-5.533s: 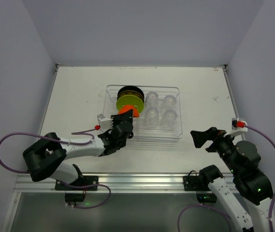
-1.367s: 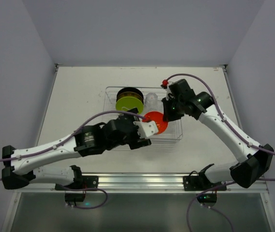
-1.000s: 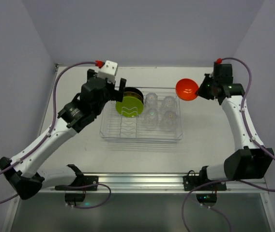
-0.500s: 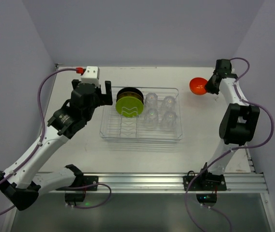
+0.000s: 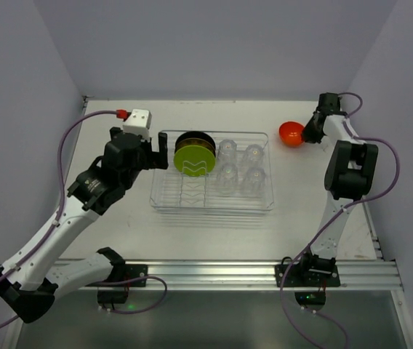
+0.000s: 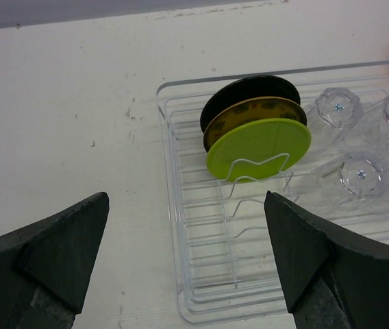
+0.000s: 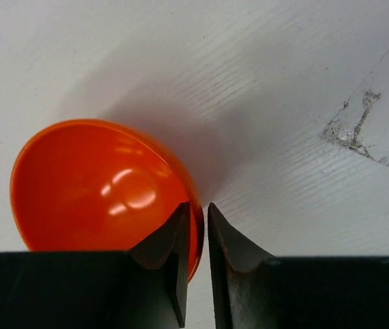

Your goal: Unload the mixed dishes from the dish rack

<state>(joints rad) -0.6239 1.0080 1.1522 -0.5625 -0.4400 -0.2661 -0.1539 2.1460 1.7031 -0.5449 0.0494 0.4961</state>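
The glossy orange-red bowl [image 5: 291, 134] is off the dish rack [image 5: 214, 206], low over the table by the rack's far right corner. My right gripper [image 5: 307, 135] is shut on its rim [image 7: 105, 185], one finger inside the bowl and one outside. A yellow-green plate [image 5: 197, 161] and a black plate [image 5: 192, 137] stand upright in the rack's left slots. Several clear tumblers [image 5: 227, 149] sit upside down in its right half. My left gripper [image 5: 155, 154] hangs wide open and holds nothing above the rack's left wall [image 6: 170, 226], facing the plates [image 6: 259, 147].
A third, ochre-rimmed plate [image 6: 249, 110] stands between the green and black ones. The rack's near slots [image 6: 242, 233] hold nothing. Side walls close in the table [image 5: 119, 218] on left, right and back. A scuff mark [image 7: 352, 130] shows on the table near the bowl.
My right arm has carried the bowl farther right and down towards the table beside the rack. My left arm has shifted slightly nearer the rack's left side, jaws now wide.
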